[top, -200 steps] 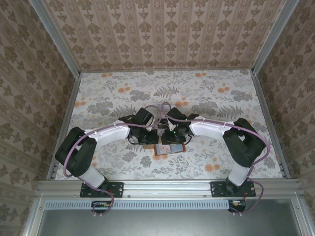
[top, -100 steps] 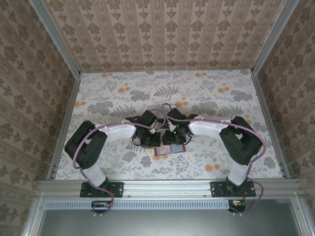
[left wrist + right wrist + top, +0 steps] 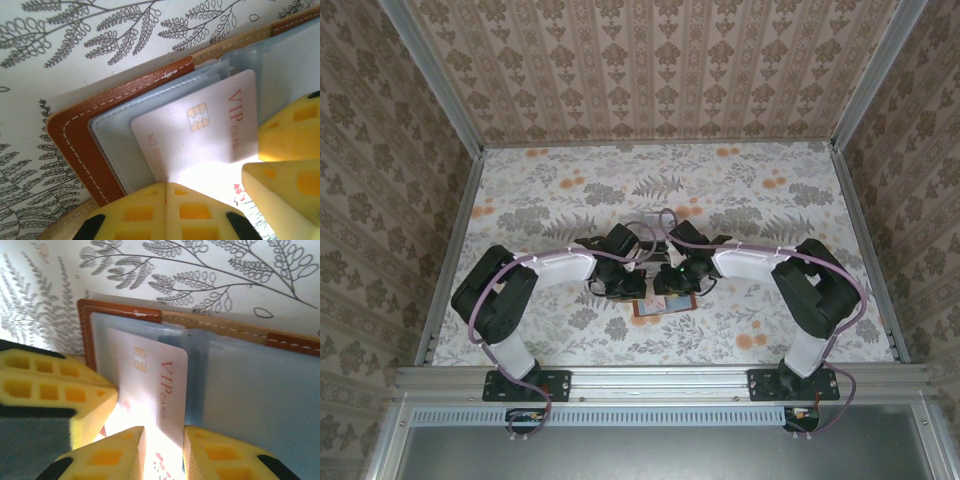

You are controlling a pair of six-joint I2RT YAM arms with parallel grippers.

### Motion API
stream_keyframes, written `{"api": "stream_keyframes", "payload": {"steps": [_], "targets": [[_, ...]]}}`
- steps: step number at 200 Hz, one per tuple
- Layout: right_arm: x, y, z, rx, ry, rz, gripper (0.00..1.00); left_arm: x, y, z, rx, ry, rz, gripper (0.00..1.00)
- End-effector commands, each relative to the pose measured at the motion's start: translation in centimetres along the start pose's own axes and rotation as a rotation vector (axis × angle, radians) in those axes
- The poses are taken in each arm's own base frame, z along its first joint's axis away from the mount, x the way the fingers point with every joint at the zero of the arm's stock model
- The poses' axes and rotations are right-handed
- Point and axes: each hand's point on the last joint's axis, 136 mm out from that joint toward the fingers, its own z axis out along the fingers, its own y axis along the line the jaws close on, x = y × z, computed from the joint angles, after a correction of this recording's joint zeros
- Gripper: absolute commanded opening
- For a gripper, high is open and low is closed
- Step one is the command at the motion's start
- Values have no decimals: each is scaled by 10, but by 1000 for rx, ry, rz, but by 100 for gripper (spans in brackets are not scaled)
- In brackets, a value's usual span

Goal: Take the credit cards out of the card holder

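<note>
**Card's long axis points into my right jaws**

In the right wrist view the credit card (image 3: 150, 370) juts from the card holder (image 3: 120, 311) at upper left, running down-frame into my right gripper (image 3: 164, 452). Its jaws stand narrow astride the card, and I cannot tell if they pinch. My left gripper (image 3: 166, 215) is closed beside it.

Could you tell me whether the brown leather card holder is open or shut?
Open: the brown leather card holder lies spread, pale blue inner panels and white VIP card exposed.

Card holder (image 3: 75, 140): smooth brown leather, pale stitching, matt blue-grey inner sleeves. Credit card (image 3: 200, 147): glossy white plastic, metallic chip.
</note>
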Motion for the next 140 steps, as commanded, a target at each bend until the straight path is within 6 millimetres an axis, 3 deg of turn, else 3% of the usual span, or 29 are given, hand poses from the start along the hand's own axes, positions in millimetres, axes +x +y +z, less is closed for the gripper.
{"api": "stream_keyframes", "payload": {"steps": [1, 75, 140], "targets": [[-4, 21, -13, -120, -19, 5, 27, 11, 23, 7, -81, 55, -21, 5], [-5, 12, -3, -165, -5, 51, 17, 11, 23, 5, -80, 53, -23, 5], [-5, -6, -16, -67, -35, 41, 6, 10, 26, -4, -89, 39, -17, 6]]}}
